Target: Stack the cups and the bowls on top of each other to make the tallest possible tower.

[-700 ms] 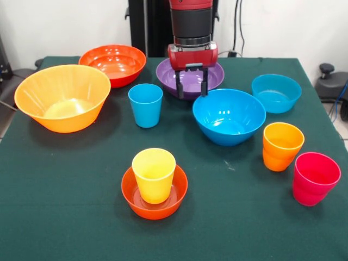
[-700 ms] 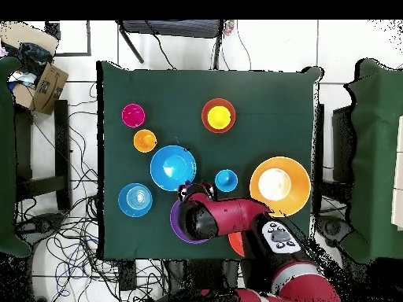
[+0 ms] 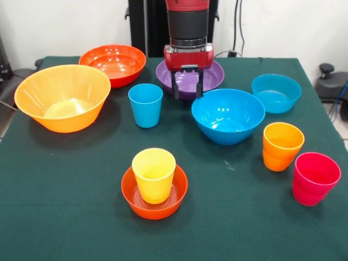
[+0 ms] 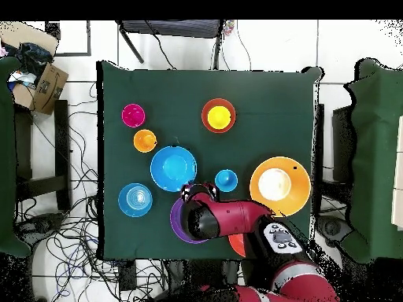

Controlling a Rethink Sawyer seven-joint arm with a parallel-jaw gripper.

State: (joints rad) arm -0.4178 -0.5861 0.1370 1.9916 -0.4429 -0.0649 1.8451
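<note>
My gripper (image 3: 187,89) is open and empty, hanging over the near rim of the purple bowl (image 3: 213,75) at the table's far middle; it also shows in the overhead view (image 4: 189,191). The blue cup (image 3: 145,104) stands to its left, the large blue bowl (image 3: 228,115) to its right front. The yellow cup (image 3: 154,175) stands inside the small red-orange bowl (image 3: 155,204) near the front. The orange cup (image 3: 281,145) and the pinkish red cup (image 3: 315,178) stand at the right. No taller tower is in view.
The large light orange bowl (image 3: 62,98) sits at the left, the medium red-orange bowl (image 3: 112,64) behind it. The small teal-blue bowl (image 3: 276,92) sits at the far right. All rest on the green tablecloth (image 3: 65,206).
The gripper has shifted slightly left in the front view, still open over the purple bowl. The large blue bowl has shifted slightly left; no other cup or bowl has moved.
</note>
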